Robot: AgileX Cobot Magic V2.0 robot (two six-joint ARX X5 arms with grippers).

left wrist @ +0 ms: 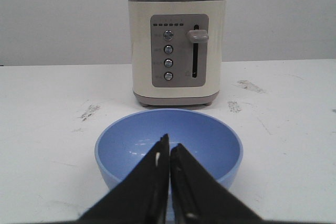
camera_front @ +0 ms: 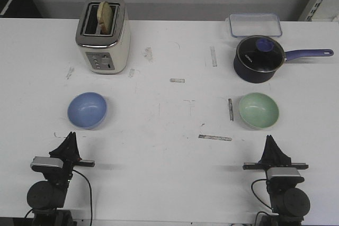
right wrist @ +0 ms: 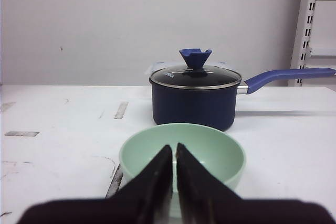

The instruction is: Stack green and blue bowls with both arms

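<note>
Front view shows each closed, empty pincer at the worktop's near edge; left pincer point(camera_front: 70, 137) faces the blue bowl point(camera_front: 87, 110) just ahead; right pincer point(camera_front: 270, 140) likewise faces the green bowl point(camera_front: 258, 110), bowls well apart.

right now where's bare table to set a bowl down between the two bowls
The widest bare stretch lies between the blue bowl and the green bowl, marked only by tape scraps. The strip between the toaster and the saucepan is also free. It is crowded around the saucepan and the clear container.
</note>
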